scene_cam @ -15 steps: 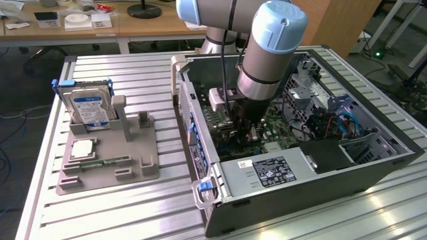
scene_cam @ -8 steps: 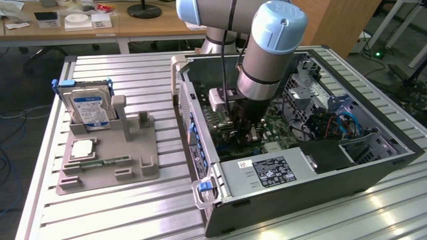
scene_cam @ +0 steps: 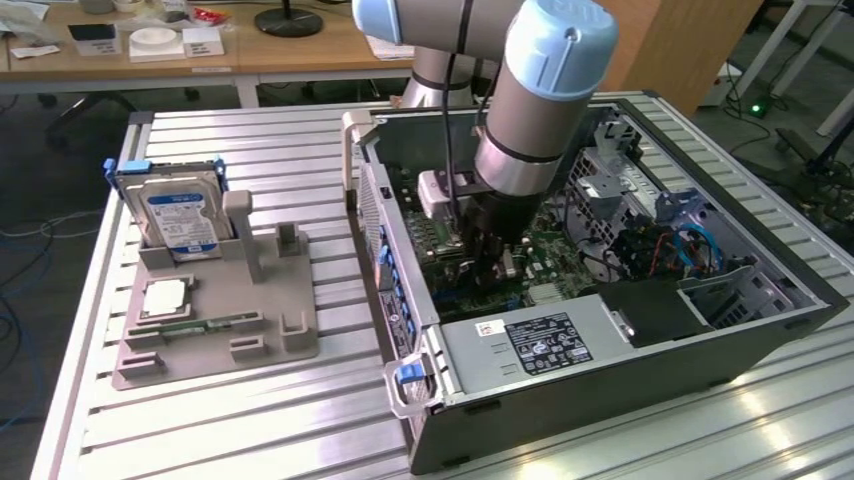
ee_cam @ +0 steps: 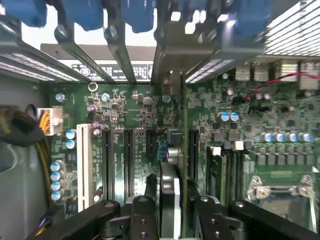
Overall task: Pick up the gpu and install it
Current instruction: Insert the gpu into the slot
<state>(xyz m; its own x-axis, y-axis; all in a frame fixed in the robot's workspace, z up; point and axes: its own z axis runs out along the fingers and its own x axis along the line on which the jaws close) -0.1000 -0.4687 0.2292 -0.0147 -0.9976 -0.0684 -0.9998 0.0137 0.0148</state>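
- the arm (scene_cam: 534, 90) reaches down into the open computer case (scene_cam: 747, 340), which lies on its side on the slatted metal bench (scene_cam: 267, 420).
- the tool (scene_cam: 487, 265) sits low over the green motherboard (ee_cam: 135, 115), near the middle of the case.
- in the wrist view the gpu (ee_cam: 169, 210) stands on edge between the two black fingers (ee_cam: 145, 210) of the tool (ee_cam: 171, 186), in line with the row of expansion slots.
- the fingers flank the card closely on both sides; whether they are clenched on it or have let go cannot be told.
- just beside the card on one side lie black expansion slots (ee_cam: 127, 160) and a long white slot (ee_cam: 84, 160); on the other side stand upright memory sticks (ee_cam: 230, 165) and the metal cpu socket (ee_cam: 280, 190).
- ahead of the card, metal bracket bars (ee_cam: 115, 50) with blue clips cross the case's rear wall, close above the slot row.
- a yellow and black cable bundle (ee_cam: 20, 130) lies at the edge of the board, well apart from the card.
- in the exterior view the power supply (scene_cam: 534, 345) with its label lies at about 6 o'clock from the tool, and blue cables (scene_cam: 694, 250) at about 3 o'clock.
- at about 9 o'clock from the case, a grey holder tray (scene_cam: 287, 330) rests on the bench; a hard drive (scene_cam: 180, 215) with a blue and white label stands upright in it, with a square chip (scene_cam: 163, 297) and a narrow green memory stick (scene_cam: 200, 325) at 6 o'clock from the drive.
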